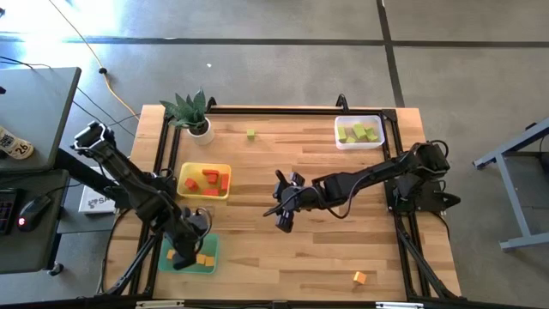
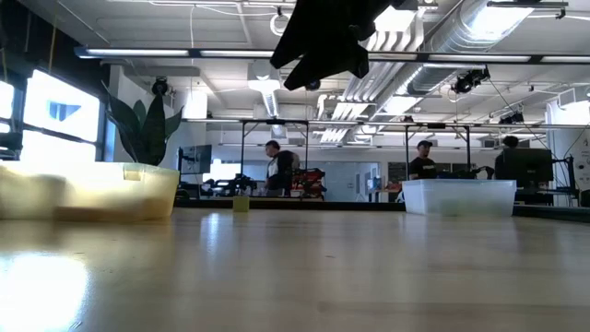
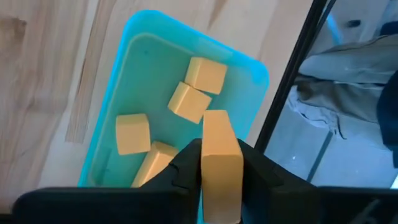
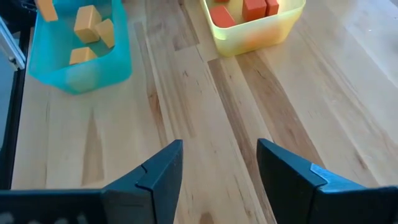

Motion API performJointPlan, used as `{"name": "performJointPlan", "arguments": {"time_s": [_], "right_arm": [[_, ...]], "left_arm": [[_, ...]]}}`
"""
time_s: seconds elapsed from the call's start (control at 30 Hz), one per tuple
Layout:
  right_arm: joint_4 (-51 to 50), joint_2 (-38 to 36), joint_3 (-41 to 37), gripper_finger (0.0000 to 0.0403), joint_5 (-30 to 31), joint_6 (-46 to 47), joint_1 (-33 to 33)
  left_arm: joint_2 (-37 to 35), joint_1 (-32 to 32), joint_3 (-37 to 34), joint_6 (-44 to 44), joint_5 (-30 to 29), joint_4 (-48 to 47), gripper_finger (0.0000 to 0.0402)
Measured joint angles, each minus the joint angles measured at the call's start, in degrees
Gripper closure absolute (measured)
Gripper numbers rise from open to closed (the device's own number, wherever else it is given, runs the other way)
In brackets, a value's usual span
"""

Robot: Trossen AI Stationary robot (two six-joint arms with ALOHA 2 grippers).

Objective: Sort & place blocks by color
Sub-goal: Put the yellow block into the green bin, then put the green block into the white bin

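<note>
High view had the left tool (image 1: 183,250) clamped on an orange block (image 3: 221,163) over the green tray (image 1: 211,257) at the table's (image 1: 283,249) near-left edge. The right tool (image 1: 284,213) hung open mid-table with bare wood all round. One green block (image 1: 250,134) and another orange block (image 1: 359,276) sat loose.

The left gripper (image 3: 221,177) is clamping an oblong orange block (image 3: 221,163) between its dark fingers (image 3: 186,171), hanging over the teal tray (image 3: 134,37). Four more orange blocks (image 3: 132,133) are lying inside the tray, toward ten and twelve o'clock from the held one. The wooden table (image 3: 43,68) is lying underneath.
</note>
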Motion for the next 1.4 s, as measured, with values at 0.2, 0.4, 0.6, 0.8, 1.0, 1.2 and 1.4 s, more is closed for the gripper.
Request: {"name": "performJointPlan", "arguments": {"time_s": [0.2, 0.4, 0.6, 0.8, 1.0, 1.2, 1.4], "right_arm": [[0.0, 0.0, 0.0, 0.0212, 0.0, 0.1, 0.0], [0.0, 0.0, 0.0, 0.0212, -0.1, 0.3, 0.0], [0.2, 0.0, 0.0, 0.0212, 0.7, 0.3, 0.0], [0.2, 0.0, 0.0, 0.0212, 2.5, 0.3, 0.0], [0.2, 0.0, 0.0, 0.0212, 6.7, 3.6, -0.2], [0.0, 0.0, 0.0, 0.0212, 10.0, 8.3, -1.6], [-0.3, 0.0, 0.0, 0.0212, 10.1, 9.4, -3.8]], "left_arm": [[1.3, 0.2, 0.0, 1.1, 0.2, 0.4, 0.0299], [1.3, 1.7, 0.0, 2.6, -0.1, 0.4, 0.0252], [1.3, 5.6, 0.0, 7.7, -0.8, 0.4, 0.0235], [0.3, 11.8, 0.0, 15.5, -5.1, 0.5, 0.0239], [-0.4, 21.0, 0.0, 26.7, -9.1, 1.4, 0.024], [-0.4, 31.2, 0.0, 37.8, -13.0, 5.1, 0.0241], [-0.4, 40.9, 0.0, 47.4, -13.2, 13.2, 0.0241]]}}
